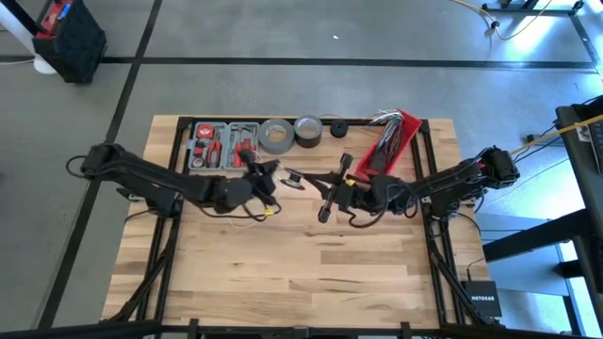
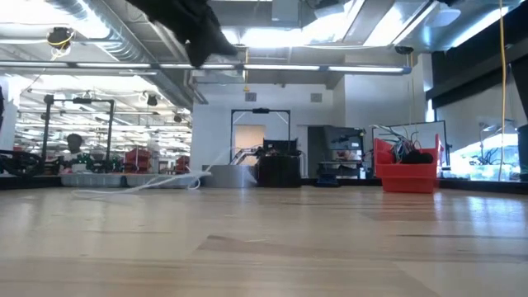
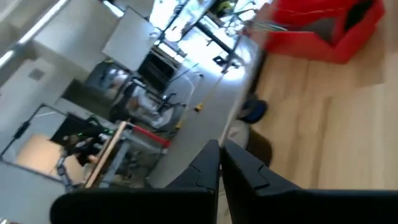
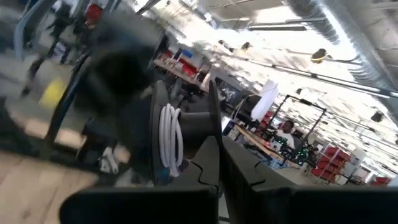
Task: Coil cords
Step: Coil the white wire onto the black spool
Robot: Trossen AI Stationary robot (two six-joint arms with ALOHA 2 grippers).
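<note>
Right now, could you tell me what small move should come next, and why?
Probably one more wind. The white cord shows a few loops beyond the shut right gripper, yet a loose length of it lies on the table. The left gripper is shut too, so I'd draw that slack in for another loop.

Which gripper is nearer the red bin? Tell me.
Right. The right gripper sits just below-left of the red bin; the left gripper is farther off, toward the tool tray.
</note>
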